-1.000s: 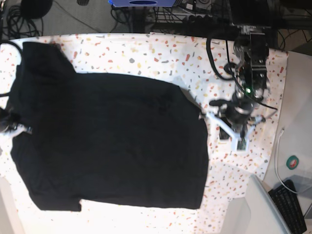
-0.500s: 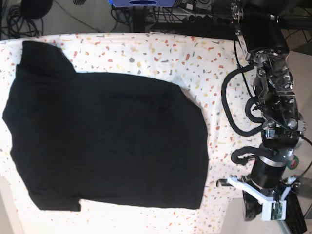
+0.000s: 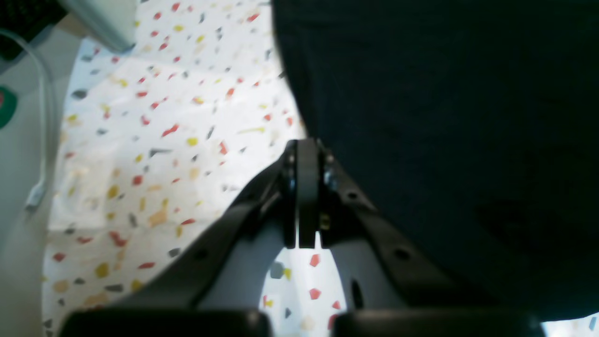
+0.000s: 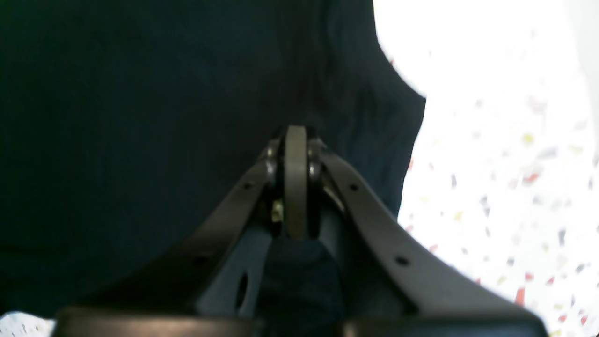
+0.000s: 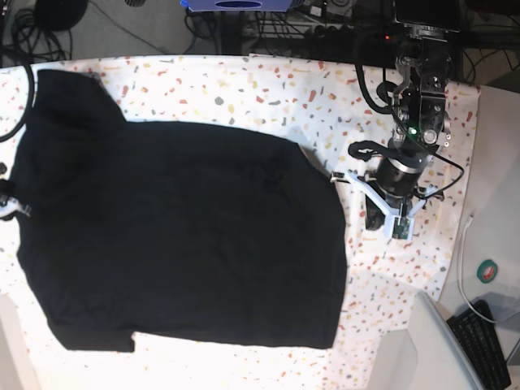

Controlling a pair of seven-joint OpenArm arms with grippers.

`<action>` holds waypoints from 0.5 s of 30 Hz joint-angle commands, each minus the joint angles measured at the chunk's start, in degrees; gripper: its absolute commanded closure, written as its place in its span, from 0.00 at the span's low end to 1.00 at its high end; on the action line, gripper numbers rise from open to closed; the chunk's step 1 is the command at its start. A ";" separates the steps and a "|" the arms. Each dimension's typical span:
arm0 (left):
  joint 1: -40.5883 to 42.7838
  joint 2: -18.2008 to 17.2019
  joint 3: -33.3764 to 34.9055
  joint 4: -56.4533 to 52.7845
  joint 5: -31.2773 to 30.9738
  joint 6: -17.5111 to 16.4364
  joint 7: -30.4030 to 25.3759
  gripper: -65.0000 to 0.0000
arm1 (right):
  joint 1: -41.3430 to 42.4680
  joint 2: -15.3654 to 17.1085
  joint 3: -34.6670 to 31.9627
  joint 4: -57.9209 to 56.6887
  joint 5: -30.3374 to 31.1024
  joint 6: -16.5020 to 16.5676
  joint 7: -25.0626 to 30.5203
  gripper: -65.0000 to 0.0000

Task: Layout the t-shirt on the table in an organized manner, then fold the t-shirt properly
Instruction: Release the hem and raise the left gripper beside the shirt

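The black t-shirt [image 5: 179, 236] lies spread flat on the speckled table [image 5: 268, 89]. Its printed patch is not visible. My left gripper [image 5: 375, 221] is shut and sits over bare table just right of the shirt's right edge. In the left wrist view the shut tips [image 3: 306, 147] stand at the border of the t-shirt [image 3: 444, 117], with nothing between them. My right gripper [image 5: 10, 205] is at the shirt's left edge, mostly out of frame. In the right wrist view it [image 4: 295, 135] is shut over the t-shirt [image 4: 140, 117], which shows faint wrinkles near the tips.
A grey box [image 5: 439, 349], a keyboard [image 5: 487, 341] and a green tape roll [image 5: 487, 272] lie off the table's right end. A white cable [image 3: 42, 140] runs there too. More cables and gear [image 5: 244, 16] lie beyond the far edge.
My left arm has swung from the lower right corner back up beside the shirt's right edge. My right gripper has come back into view at the shirt's left edge. The shirt has barely moved.
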 commanded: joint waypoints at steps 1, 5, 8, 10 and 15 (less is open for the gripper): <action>-0.94 -0.29 -0.23 1.46 -0.31 0.14 -2.09 1.00 | 0.45 1.37 0.52 1.09 0.00 0.37 1.02 1.00; -0.94 -0.29 0.12 1.55 -0.31 0.14 -2.09 1.00 | 0.45 1.37 0.52 1.09 0.00 0.37 0.94 1.00; -0.94 -0.11 0.47 1.55 -0.40 0.14 -2.09 1.00 | -0.43 1.37 0.52 1.09 0.00 0.37 0.94 1.00; -0.94 -0.03 0.47 1.46 -0.57 0.14 -2.09 1.00 | -0.87 1.37 0.61 1.09 0.00 0.37 0.94 1.00; -0.94 -0.03 0.47 1.46 -0.66 0.14 -2.09 1.00 | -1.13 1.29 0.61 1.09 0.00 0.37 0.94 1.00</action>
